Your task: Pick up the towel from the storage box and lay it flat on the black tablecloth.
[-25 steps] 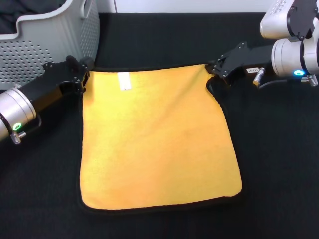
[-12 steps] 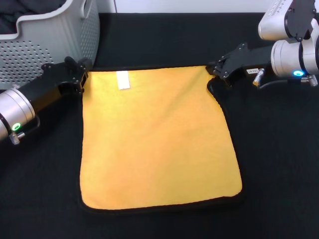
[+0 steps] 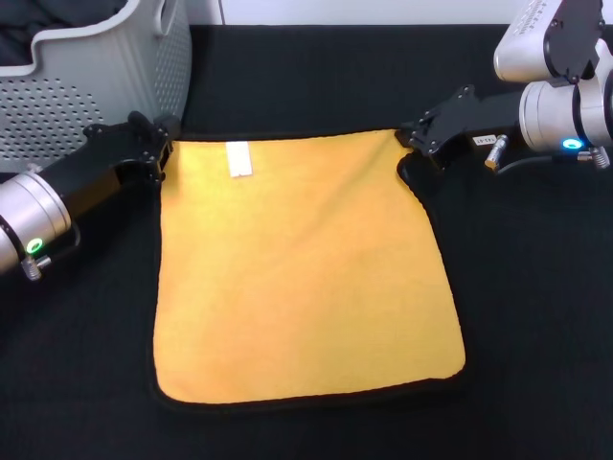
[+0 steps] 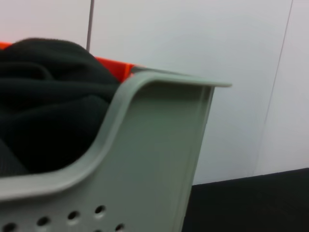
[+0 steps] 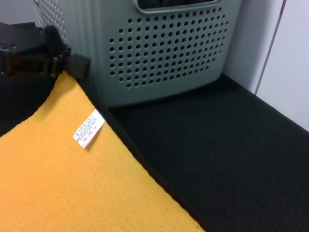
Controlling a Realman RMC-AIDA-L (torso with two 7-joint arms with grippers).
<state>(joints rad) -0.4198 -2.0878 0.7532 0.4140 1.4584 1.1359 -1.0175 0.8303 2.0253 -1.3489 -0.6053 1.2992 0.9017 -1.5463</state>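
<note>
The orange-yellow towel (image 3: 306, 268) lies spread, yellow face up, on the black tablecloth (image 3: 536, 316), its white tag (image 3: 238, 158) near the far edge. My left gripper (image 3: 155, 155) is shut on the towel's far left corner, right beside the grey storage box (image 3: 105, 77). My right gripper (image 3: 418, 144) is shut on the far right corner, where the edge curls a little. The right wrist view shows the towel (image 5: 58, 183), the tag (image 5: 88, 128), the left gripper (image 5: 67, 64) at the corner, and the box (image 5: 159, 48).
A plain black fabric bundle (image 3: 29, 29) lies inside the box; it also shows in the left wrist view (image 4: 43, 111) behind the box rim (image 4: 159, 121). Something orange (image 4: 113, 65) stands behind the box. A white wall (image 4: 193, 43) runs along the back.
Both grippers and the towel's far edge have come down slightly. The rest of the towel lies as before.
</note>
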